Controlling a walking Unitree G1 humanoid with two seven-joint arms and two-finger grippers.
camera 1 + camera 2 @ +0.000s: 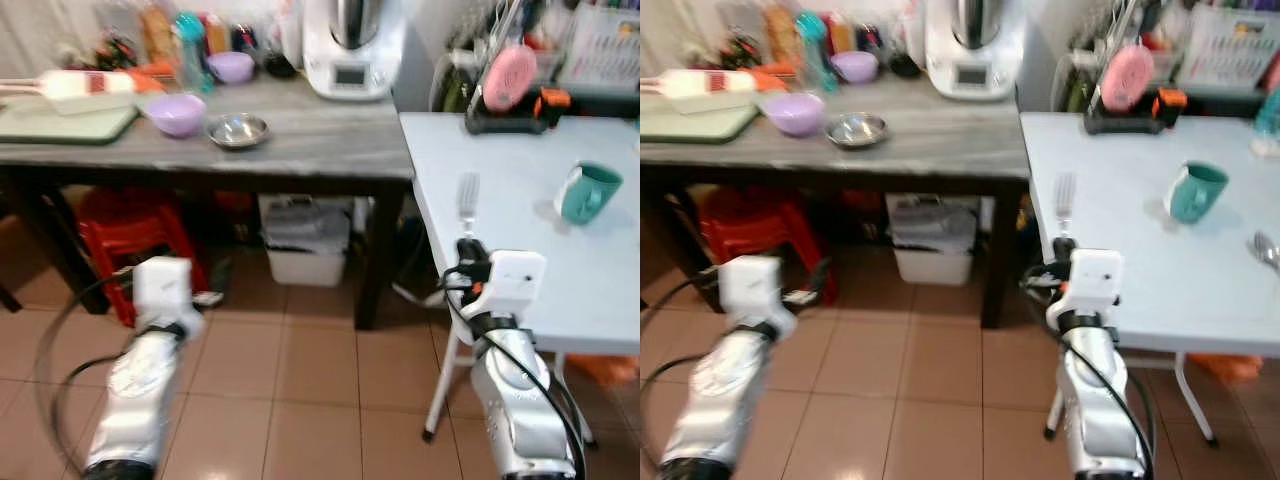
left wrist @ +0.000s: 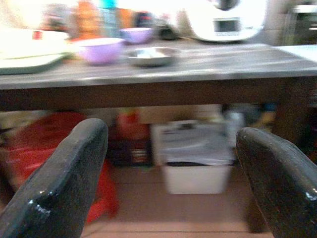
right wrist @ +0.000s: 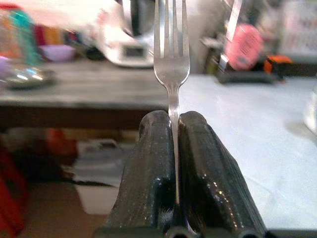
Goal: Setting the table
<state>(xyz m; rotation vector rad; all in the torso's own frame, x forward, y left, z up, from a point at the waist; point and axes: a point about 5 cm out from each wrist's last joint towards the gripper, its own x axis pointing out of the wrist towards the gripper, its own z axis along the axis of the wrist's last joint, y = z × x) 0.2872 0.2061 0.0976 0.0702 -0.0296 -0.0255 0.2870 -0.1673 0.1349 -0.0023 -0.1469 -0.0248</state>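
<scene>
While the fork [image 3: 171, 54] stands clamped by its handle between the closed fingers of the right gripper [image 3: 176, 148], tines pointing ahead, it hangs at the near left edge of the pale blue table [image 1: 520, 260], with its tines just over that edge. To set it down well, I judge the arm should carry it further in over the table, lower it until the handle lies flat, and only then let the fingers part, so it neither drops nor slides off the edge. A teal mug [image 1: 586, 192] stands further in on the table, well apart from the fork, and a spoon [image 1: 1266, 250] lies beyond the mug toward the table's right side; neither seems to block a place near the edge. To the table's left stands a grey counter [image 1: 330, 140] bearing a steel bowl [image 1: 237, 130] and a purple bowl [image 1: 177, 114]. The left gripper [image 2: 173, 163] hangs low before that counter, fingers spread wide, holding nothing.
</scene>
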